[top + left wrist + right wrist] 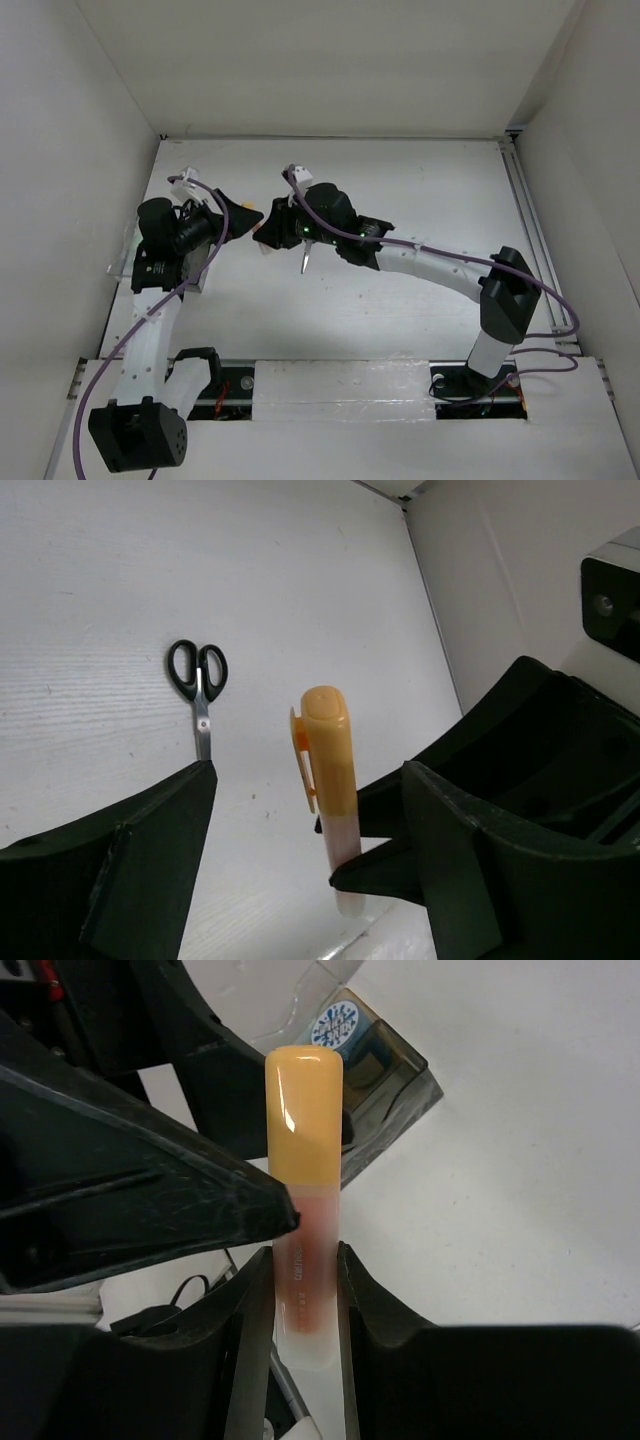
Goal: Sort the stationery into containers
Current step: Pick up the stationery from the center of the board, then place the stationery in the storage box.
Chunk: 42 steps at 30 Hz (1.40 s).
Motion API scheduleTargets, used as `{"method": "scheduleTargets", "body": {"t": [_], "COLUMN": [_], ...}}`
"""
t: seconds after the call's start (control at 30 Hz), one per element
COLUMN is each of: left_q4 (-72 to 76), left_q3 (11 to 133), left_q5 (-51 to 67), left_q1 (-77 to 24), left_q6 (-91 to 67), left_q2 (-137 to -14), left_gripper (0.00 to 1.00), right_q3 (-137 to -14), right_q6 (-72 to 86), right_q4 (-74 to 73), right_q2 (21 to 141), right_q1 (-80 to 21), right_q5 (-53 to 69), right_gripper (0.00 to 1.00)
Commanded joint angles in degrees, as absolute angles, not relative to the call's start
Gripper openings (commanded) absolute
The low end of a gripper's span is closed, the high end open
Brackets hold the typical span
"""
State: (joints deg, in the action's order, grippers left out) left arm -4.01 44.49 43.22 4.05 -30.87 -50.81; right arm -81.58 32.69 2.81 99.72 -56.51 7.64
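Here, highlighter (pixel 303 1160) above matte white table (pixel 520 1160), plain white walls (pixel 330 60).

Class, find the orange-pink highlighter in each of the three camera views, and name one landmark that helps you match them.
Top external: the highlighter is a small orange speck left of centre, between the two gripper tips.
Left wrist: centre of the picture, upright, cap on top.
Right wrist: centre, upright, its pink body clamped by the right gripper.
Shared landmark: the black left gripper, open, close beside the cap in every view.
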Motion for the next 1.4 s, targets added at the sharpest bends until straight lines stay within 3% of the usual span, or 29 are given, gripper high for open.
{"method": "scheduleTargets", "body": {"t": [0.0, 0.2, 0.27, 0.33, 0.37, 0.47, 0.57, 0.63, 0.67, 0.8, 1.2, 1.37], "left_q4": [-1.14, -1.66, -1.67, -1.67, -1.67, -2.98, -6.84, -11.13, -12.29, -15.55, -20.74, -22.32], "left_q3": [44.21, 44.21, 44.74, 44.74, 44.74, 46.74, 50.43, 52.46, 54.04, 57.47, 72.15, 79.97], "left_q5": [44.65, 43.42, 43.42, 42.89, 42.89, 41.66, 37.81, 28.63, 25.08, 10.31, -14.82, -18.81], "left_q1": [3.78, 3.78, 3.78, 3.78, 3.78, 3.78, 3.78, 3.78, 3.78, 3.78, 3.78, 3.78], "left_q6": [-30.06, -29.53, -29.53, -29.53, -29.53, -29.53, -26.12, -23.31, -22.6, -20.74, -12.31, -3.71], "left_q2": [-51.15, -51.15, -51.67, -51.68, -51.68, -52.9, -53.79, -54.32, -54.32, -56.42, -78.37, -86.38], "left_gripper": [0.69, 0.57, 0.48, 0.35, 0.2, 0.0, 0.0, 0.0, 0.0, 0.0, 0.0, 0.0], "right_q3": [-81.47, -80.95, -80.95, -80.43, -80.42, -80.42, -80.42, -79.89, -78.41, -75.33, -60.04, -53.54], "right_q6": [33.05, 33.05, 33.05, 33.57, 33.57, 33.57, 33.57, 32.97, 32.96, 31.73, 24.09, 23.38], "right_q4": [8.09, 8.7, 8.7, 9.23, 9.75, 9.76, 9.76, 10.55, 11.07, 9.76, 1.24, -1.65], "right_q2": [97.03, 97.03, 97.03, 97.03, 97.03, 97.55, 97.56, 97.56, 96.69, 93.79, 74.28, 66.81], "right_q1": [-57.3, -57.83, -57.83, -57.83, -57.83, -57.83, -57.83, -57.83, -57.83, -57.83, -55.38, -50.12], "right_q5": [8.96, 9.58, 9.58, 9.58, 9.58, 9.58, 9.58, 9.58, 9.58, 5.98, -4.83, -3.97], "right_gripper": [0.0, 0.0, 0.0, 0.0, 0.0, 0.0, 0.04, 0.22, 0.39, 0.62, 0.66, 0.69]}}
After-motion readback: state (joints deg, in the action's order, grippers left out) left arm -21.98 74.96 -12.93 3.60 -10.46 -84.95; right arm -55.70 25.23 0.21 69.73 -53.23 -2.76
